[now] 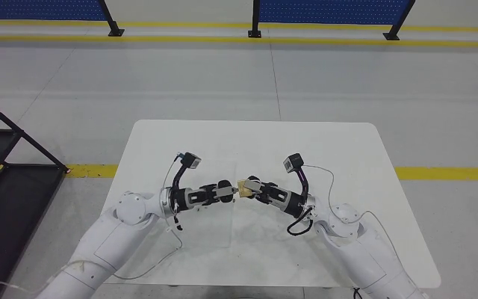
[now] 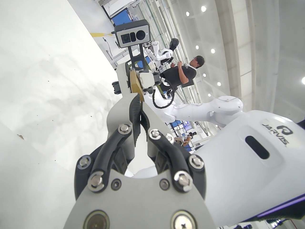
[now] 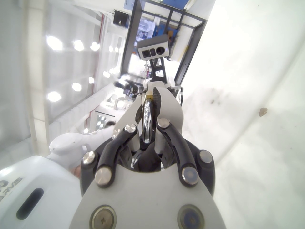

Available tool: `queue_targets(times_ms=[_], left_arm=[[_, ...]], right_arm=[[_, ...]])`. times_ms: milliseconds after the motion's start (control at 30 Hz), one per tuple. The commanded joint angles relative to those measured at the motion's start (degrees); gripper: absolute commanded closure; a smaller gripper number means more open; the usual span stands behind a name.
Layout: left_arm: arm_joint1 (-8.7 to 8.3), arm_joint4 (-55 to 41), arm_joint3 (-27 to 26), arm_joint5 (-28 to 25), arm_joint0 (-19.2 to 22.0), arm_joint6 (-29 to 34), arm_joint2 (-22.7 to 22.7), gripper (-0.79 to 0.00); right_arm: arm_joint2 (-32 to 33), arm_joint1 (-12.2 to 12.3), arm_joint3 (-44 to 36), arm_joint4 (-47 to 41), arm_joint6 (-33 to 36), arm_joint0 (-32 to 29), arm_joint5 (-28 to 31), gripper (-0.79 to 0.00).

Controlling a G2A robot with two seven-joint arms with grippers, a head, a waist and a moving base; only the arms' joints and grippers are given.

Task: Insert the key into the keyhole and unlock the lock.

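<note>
I see both arms low over white bench (image 1: 358, 149), elbows out, wrists turned inward, pincers meeting tip to tip at bench centre. Right pincer (image 3: 151, 92) pinches brass padlock with chrome shackle (image 3: 147, 117), held clear above bench. Left pincer (image 2: 138, 100) pressed together, tips just short of padlock's brass body; cannot tell what its pads grip.

The left gripper (image 2: 138, 102) is squeezing its jaws together above the white table (image 2: 47, 72). A gold lock (image 2: 134, 84) is sitting right at the tips of the jaws. The right gripper (image 2: 137, 78) is holding that lock from the far side.
</note>
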State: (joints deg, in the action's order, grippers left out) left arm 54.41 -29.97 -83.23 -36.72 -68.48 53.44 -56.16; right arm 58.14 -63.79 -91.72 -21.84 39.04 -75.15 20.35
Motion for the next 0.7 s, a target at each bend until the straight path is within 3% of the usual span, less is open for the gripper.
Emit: queue_targets(times_ms=[0,367,667], left_arm=[[0.1,1.31,-0.01,0.08,0.21,-0.36,-0.08,0.0],[0.44,10.36,-1.22,-2.08,0.08,-4.21,-1.13,0.0],[0.33,19.49,-3.23,-7.36,-1.19,-7.7,-3.09,0.0]], right_arm=[[0.0,0.0,0.0,0.0,0.0,0.0,0.0,0.0],[0.0,0.0,0.0,0.0,0.0,0.0,0.0,0.0],[0.0,0.0,0.0,0.0,0.0,0.0,0.0,0.0]])
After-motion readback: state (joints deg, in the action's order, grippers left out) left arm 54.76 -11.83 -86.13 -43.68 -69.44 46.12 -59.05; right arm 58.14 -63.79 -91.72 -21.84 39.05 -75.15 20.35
